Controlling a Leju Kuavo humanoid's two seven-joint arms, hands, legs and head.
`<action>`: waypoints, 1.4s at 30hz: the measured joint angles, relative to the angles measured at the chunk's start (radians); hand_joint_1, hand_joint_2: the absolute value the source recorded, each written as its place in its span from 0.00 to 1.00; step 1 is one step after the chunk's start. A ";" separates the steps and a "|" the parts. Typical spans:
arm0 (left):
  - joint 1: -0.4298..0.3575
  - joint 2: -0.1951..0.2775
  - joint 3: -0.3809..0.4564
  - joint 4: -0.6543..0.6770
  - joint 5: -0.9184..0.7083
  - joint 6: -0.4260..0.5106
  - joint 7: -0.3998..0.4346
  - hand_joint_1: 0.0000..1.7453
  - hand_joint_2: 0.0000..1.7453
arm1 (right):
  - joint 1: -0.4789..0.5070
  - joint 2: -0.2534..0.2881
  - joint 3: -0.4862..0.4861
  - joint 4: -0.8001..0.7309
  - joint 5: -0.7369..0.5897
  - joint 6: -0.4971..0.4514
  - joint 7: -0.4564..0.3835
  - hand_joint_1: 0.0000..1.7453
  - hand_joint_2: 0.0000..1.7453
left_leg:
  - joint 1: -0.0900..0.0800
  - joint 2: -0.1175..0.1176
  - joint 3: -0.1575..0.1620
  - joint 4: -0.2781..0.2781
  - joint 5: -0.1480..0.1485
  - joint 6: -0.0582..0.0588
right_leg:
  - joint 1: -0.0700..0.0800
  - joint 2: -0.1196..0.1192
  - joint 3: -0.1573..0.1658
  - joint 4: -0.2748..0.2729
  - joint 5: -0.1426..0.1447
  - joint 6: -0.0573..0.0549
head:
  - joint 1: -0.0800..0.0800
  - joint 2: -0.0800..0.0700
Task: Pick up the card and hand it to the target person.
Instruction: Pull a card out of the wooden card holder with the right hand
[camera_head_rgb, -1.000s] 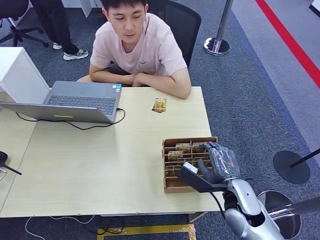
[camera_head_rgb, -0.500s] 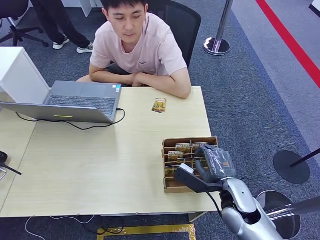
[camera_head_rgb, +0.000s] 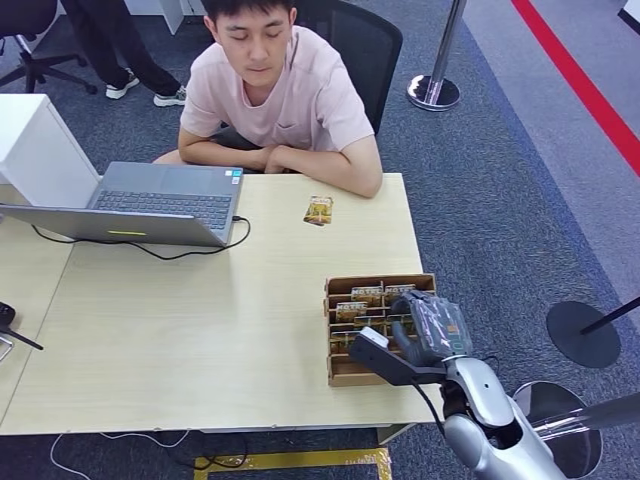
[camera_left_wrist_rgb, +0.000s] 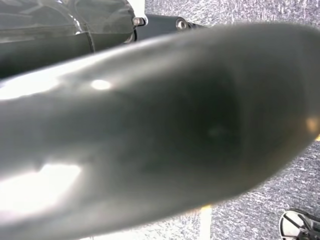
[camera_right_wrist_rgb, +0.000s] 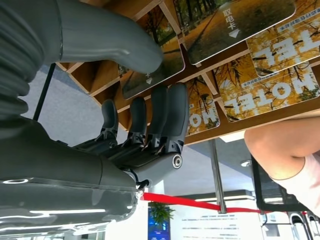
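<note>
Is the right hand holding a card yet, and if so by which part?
Nothing is lifted yet. The right hand is in the cardboard card box, its thumb and fingers around the edge of one hotel card; a firm pinch cannot be told.

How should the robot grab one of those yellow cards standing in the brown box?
Probably by its top edge, from above. The cards stand in narrow slots of the wooden holder, so only their upper edges poke free. The right hand is at them; thumb on one face, fingers on the other looks best.
</note>
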 joint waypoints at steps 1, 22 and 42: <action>0.000 0.000 0.000 0.000 0.000 0.000 0.000 0.00 0.00 | 0.000 0.000 0.000 0.000 0.000 0.000 0.000 0.64 1.00 | 0.000 0.000 0.000 0.000 0.000 0.000 | 0.000 0.000 0.000 0.000 0.000 0.000 | 0.000 0.000; 0.000 0.000 0.000 0.000 0.000 0.000 -0.001 0.00 0.00 | 0.006 -0.002 0.013 0.000 0.005 0.003 0.011 0.59 1.00 | 0.000 0.000 0.000 0.000 0.000 0.000 | 0.000 0.000 0.000 0.000 0.000 0.000 | 0.000 0.000; -0.001 0.000 0.000 0.000 0.000 -0.002 -0.003 0.00 0.00 | 0.009 -0.007 0.014 0.000 0.005 0.003 0.011 0.60 1.00 | 0.000 0.000 0.000 0.000 0.000 0.000 | 0.000 0.000 0.000 0.000 0.000 0.000 | 0.000 0.000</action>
